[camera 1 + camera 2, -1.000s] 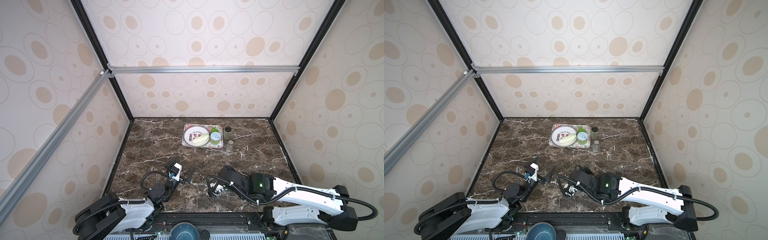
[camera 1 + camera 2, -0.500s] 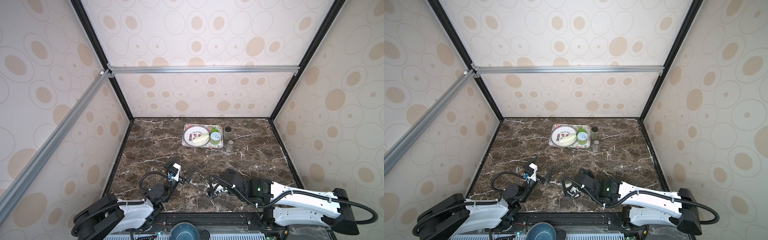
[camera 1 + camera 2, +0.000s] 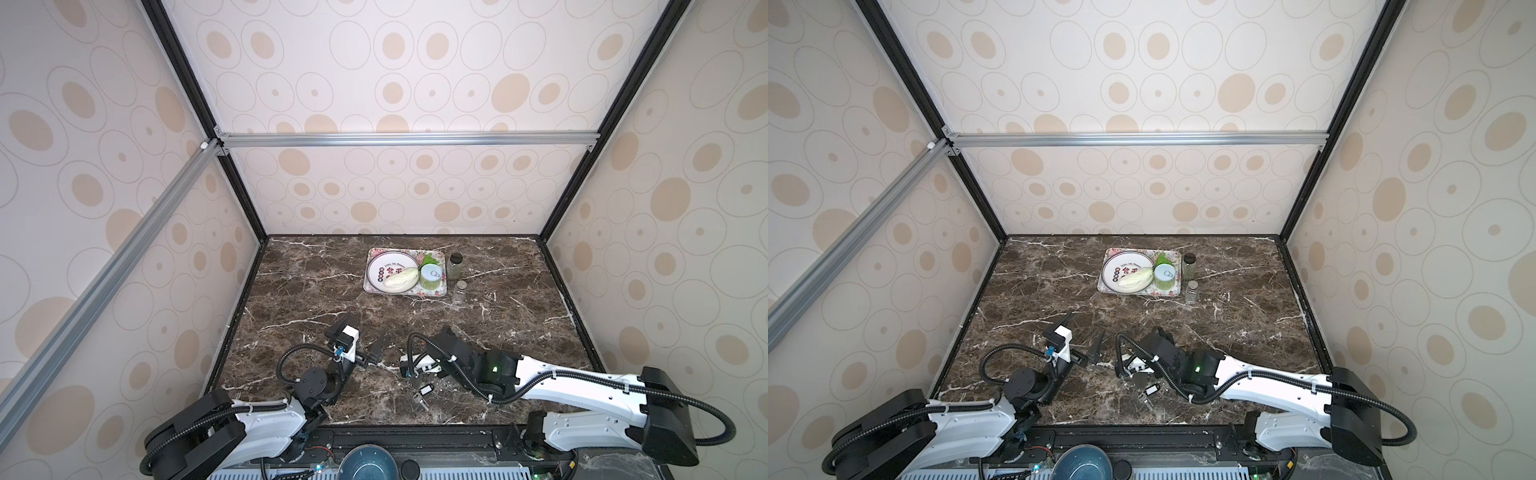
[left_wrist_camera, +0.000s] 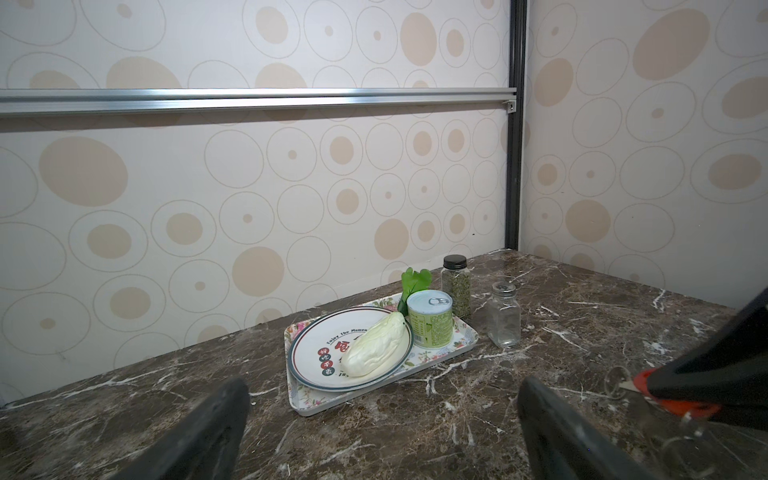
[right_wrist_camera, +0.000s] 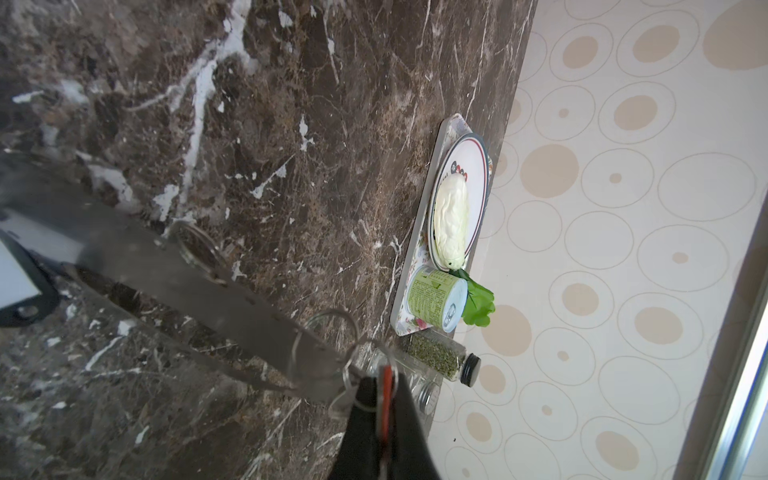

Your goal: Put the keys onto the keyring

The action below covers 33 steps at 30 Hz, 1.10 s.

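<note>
Standing well above the surface (image 4: 124, 399), the left gripper (image 4: 380, 436) has its jaws wide apart and holds nothing. To its right, the right gripper (image 5: 382, 399) has its jaws clamped on the red-orange key tag (image 5: 387, 376). That tag's wire ring appears threaded at the rim of the grey keyring (image 5: 216, 286). The black-tagged key (image 3: 426, 390) lies just beside it.

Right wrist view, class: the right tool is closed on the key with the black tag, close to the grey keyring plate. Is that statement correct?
Not quite. The right tool is closed on the key with the red-orange tag, not a black one. The right wrist view shows the red-orange strip pinched between its fingers, close to the grey keyring plate.
</note>
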Tool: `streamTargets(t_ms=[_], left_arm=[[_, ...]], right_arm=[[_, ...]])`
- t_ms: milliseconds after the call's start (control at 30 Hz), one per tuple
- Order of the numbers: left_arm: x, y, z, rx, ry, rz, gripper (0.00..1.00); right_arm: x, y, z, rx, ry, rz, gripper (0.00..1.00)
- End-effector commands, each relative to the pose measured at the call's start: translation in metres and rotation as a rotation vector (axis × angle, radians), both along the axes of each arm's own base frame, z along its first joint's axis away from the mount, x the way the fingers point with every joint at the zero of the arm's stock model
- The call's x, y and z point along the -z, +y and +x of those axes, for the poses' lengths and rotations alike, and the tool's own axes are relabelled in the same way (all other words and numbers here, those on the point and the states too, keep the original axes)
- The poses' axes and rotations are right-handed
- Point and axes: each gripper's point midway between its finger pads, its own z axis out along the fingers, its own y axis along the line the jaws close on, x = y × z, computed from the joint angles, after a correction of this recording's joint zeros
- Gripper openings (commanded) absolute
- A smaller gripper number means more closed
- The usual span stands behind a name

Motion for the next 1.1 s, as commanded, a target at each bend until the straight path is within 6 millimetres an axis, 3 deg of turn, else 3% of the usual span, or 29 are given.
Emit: streamTargets(t_ms=[0, 367, 500, 800, 1067], left_arm=[[-0.002, 0.005, 0.001, -0.021, -0.009, 0.002, 1.00], [-0.004, 0.007, 0.000, -0.030, -0.018, 0.004, 1.00], [-0.004, 0.007, 0.000, -0.028, -0.019, 0.004, 1.00], [-0.003, 0.006, 0.001, -0.030, -0.017, 0.007, 1.00], [-0.004, 0.006, 0.000, -0.024, -0.018, 0.004, 1.00]], right_arm=[[-0.012, 0.006, 0.004, 0.016, 0.014, 0.129, 0.00], [0.027, -0.042, -0.022, 0.079, 0.119, 0.105, 0.00], [0.032, -0.060, -0.031, 0.093, 0.133, 0.100, 0.00], [0.044, -0.064, -0.040, 0.072, 0.136, 0.170, 0.00], [0.079, -0.071, -0.040, 0.161, 0.221, 0.144, 0.01]])
